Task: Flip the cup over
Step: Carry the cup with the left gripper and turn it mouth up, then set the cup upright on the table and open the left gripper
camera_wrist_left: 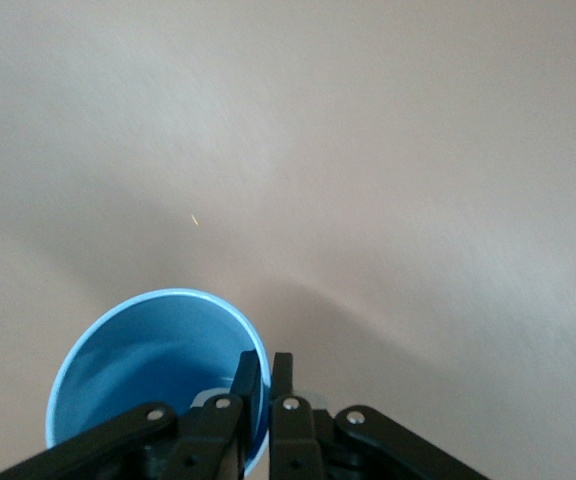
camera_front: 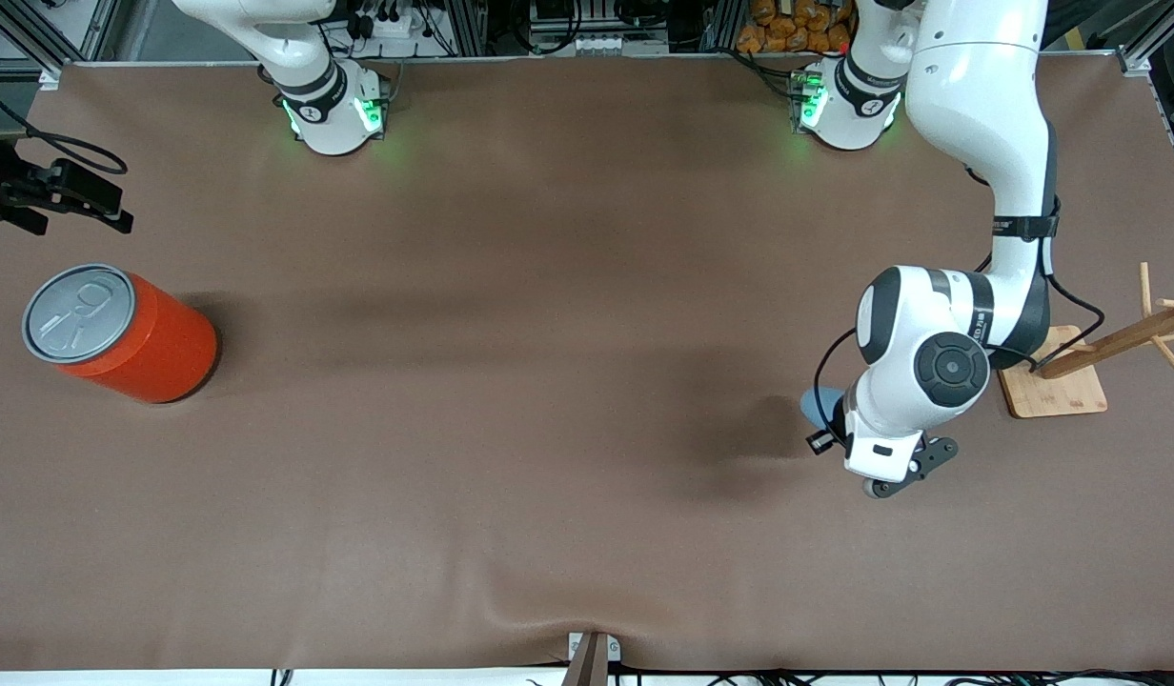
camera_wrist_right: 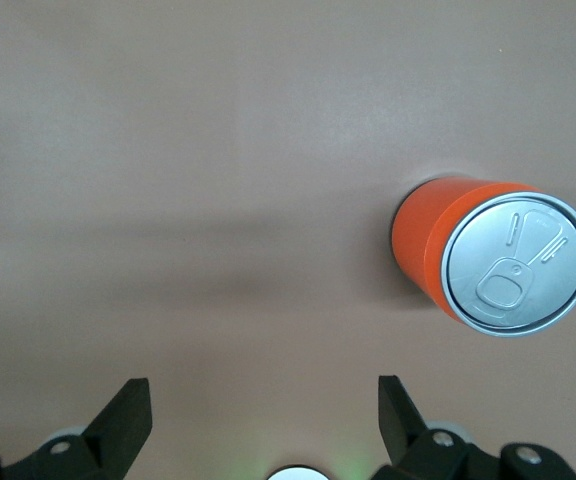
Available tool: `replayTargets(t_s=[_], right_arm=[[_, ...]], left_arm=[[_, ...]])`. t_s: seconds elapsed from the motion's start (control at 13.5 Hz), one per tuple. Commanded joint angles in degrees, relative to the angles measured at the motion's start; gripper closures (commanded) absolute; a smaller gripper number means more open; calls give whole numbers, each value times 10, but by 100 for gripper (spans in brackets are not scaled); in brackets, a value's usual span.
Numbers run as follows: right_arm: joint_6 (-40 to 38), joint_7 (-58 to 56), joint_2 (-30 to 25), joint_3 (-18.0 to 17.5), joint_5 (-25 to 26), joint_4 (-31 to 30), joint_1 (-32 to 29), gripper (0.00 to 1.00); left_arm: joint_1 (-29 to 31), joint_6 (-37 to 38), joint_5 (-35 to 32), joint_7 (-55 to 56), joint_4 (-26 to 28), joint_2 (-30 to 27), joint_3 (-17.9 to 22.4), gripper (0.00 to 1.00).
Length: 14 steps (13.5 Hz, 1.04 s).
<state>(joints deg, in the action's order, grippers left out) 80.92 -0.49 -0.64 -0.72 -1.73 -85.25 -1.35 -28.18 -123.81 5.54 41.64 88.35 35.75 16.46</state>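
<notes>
The cup (camera_wrist_left: 158,370), mouth open and empty, is clamped at its rim by the left end effector (camera_wrist_left: 264,385) toward the left arm's end of the desk (camera_front: 549,429). The right end effector (camera_wrist_right: 263,425) is held apart above the desk.

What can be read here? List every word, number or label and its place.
Nothing legible.
The left arm's printed band: too small to read.
The orange can: lid shows no words.
The cup, pinched by the left gripper: plain.
The right gripper, open above the table: unmarked.
</notes>
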Motion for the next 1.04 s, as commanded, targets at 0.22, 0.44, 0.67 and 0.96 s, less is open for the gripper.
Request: replayTargets(t_s=[0.22,0.44,0.67,0.96], right_arm=[[-13,-5,1,-2,6,29,5,0],[-14,-6,1,-3,6,29,6,0],[-15,-1,0,-3,6,29,6,0],[-17,0,0,-1,5,28,4,0]], left_arm=[[-14,-80,-138,137,52,-2,4,100],[-14,-102,-224,229,57,-2,4,100],[-23,-104,-321,348,58,22,1,100],[-29,-104,-339,378,58,28,1,99]])
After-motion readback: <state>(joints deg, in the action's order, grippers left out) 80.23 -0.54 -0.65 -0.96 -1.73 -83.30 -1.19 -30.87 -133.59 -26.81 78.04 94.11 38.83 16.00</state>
